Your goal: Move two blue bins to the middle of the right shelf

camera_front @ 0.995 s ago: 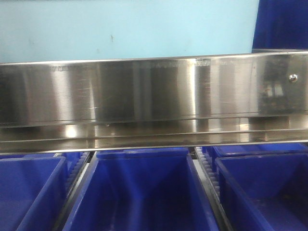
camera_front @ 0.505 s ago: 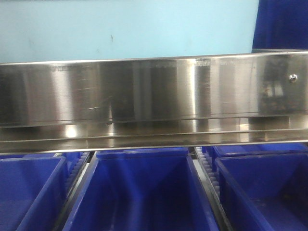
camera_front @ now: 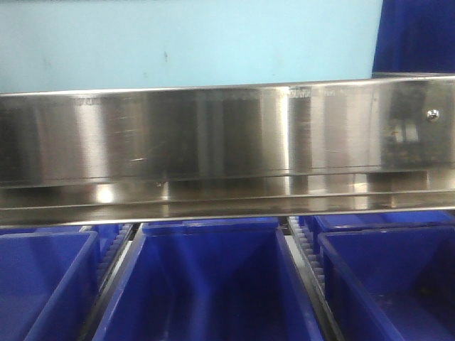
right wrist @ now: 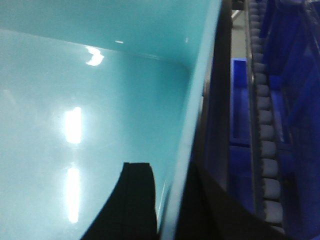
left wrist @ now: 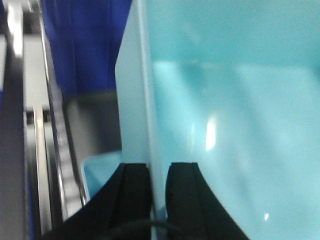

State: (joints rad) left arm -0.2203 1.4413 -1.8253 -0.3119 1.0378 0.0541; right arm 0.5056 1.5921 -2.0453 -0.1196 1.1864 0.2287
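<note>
No text, label, brand, number or sign can be read in any of the views

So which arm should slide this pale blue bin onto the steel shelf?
Neither alone. The left hand and the right hand each clamp a wall of the pale blue bin, so probably both together.
</note>
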